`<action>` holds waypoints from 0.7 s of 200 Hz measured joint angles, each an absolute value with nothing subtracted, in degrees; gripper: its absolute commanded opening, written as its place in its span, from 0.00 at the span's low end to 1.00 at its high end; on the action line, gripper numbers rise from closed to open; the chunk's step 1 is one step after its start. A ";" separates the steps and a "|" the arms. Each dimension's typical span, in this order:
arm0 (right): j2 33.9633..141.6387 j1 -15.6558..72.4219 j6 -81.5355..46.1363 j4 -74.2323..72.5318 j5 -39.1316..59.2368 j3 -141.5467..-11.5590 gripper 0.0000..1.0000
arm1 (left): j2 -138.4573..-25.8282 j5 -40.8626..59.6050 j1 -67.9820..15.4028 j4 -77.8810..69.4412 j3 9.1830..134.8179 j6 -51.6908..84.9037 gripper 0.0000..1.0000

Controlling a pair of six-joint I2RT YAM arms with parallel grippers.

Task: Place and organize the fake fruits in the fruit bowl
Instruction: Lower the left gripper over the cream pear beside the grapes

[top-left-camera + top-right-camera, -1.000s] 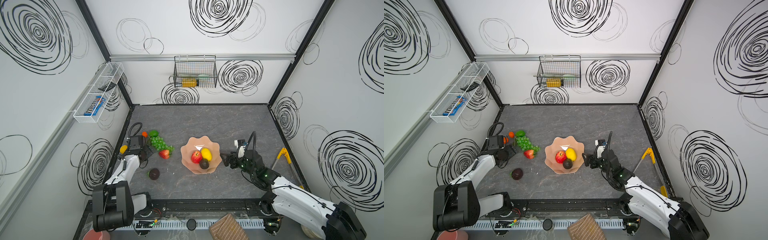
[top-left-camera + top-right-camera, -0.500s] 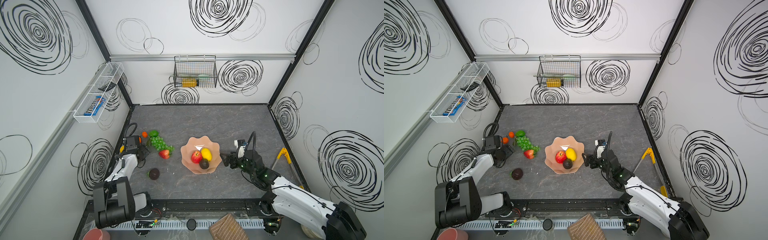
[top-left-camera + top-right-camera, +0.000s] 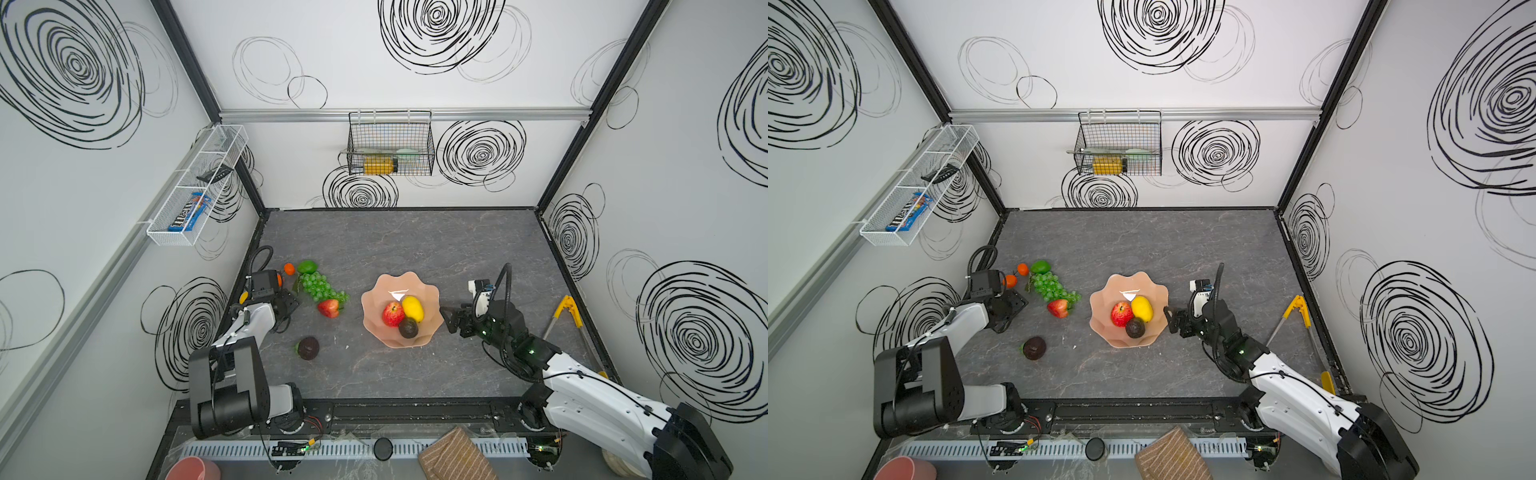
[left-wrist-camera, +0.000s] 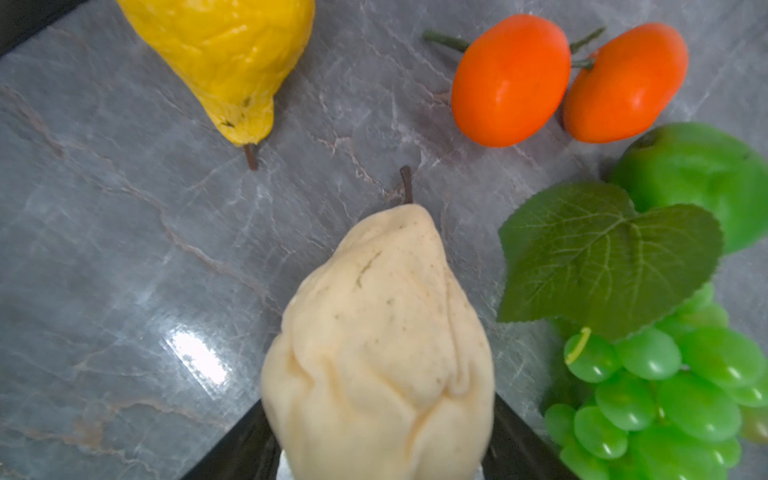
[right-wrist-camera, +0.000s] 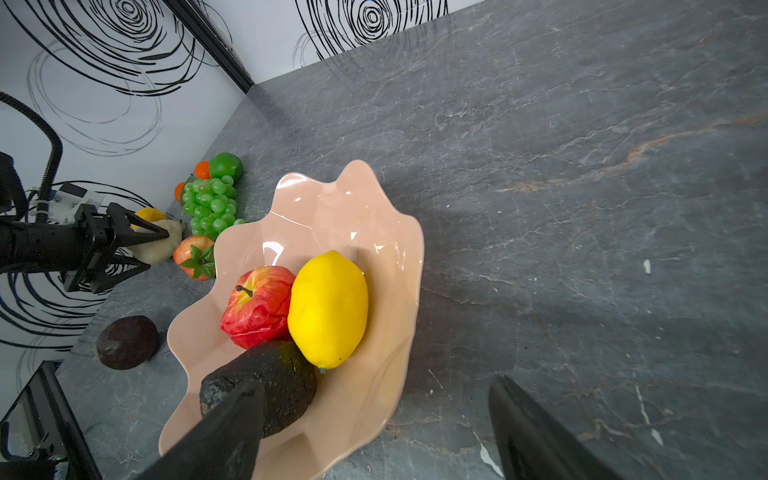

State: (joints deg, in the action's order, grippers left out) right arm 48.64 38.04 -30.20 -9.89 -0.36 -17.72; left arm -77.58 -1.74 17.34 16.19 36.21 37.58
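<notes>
Left gripper: jaws straddle beige pear; grip unclear.
Right gripper: empty, spread wide, at 3 o'clock of fruit bowl.
Inside: red apple, lemon, dark fruit.

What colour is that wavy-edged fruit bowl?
Glossy peach-pink; the fruit bowl shows best in the right wrist view.

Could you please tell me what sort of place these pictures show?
Probably a robot test booth rather than a kitchen: swirl-marked white walls box in a grey tabletop, with a left arm and right arm mounted at its front edge.
</notes>
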 measured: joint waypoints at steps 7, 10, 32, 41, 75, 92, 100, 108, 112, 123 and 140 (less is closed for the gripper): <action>48.64 38.04 -30.20 -9.89 -0.36 -17.72 0.89 | -77.58 -1.54 17.39 16.10 36.21 37.60 0.70; 48.64 38.04 -30.20 -9.89 -0.36 -17.72 0.89 | -77.58 -1.52 17.41 16.05 36.21 37.63 0.69; 48.66 38.04 -30.20 -9.89 -0.40 -17.72 0.89 | -77.58 -1.26 17.41 15.84 36.21 37.71 0.66; 48.66 38.04 -30.20 -9.89 -0.40 -17.72 0.89 | -77.58 -1.26 17.39 15.75 36.21 37.78 0.66; 48.73 38.04 -30.20 -9.89 -0.54 -17.72 0.89 | -76.12 -1.74 16.21 15.68 36.14 37.89 0.66; 48.77 38.02 -30.20 -9.89 -0.62 -17.72 0.88 | -73.14 -2.59 14.90 15.49 35.59 38.22 0.65; 48.77 38.02 -30.20 -9.89 -0.62 -17.72 0.88 | -71.33 -2.90 14.31 15.18 35.07 38.48 0.65; 48.77 37.98 -30.20 -9.89 -0.62 -17.72 0.88 | -69.25 -3.22 13.61 14.92 34.33 38.76 0.65; 48.80 37.95 -30.20 -9.89 -0.62 -17.72 0.88 | -68.27 -3.44 13.34 14.87 33.95 38.89 0.65; 48.84 37.85 -30.20 -9.89 -0.64 -17.72 0.88 | -65.34 -4.10 12.21 14.81 32.82 39.24 0.64; 49.04 37.63 -30.22 -9.96 -0.62 -17.69 0.88 | -61.47 -5.21 10.17 14.94 31.33 39.57 0.64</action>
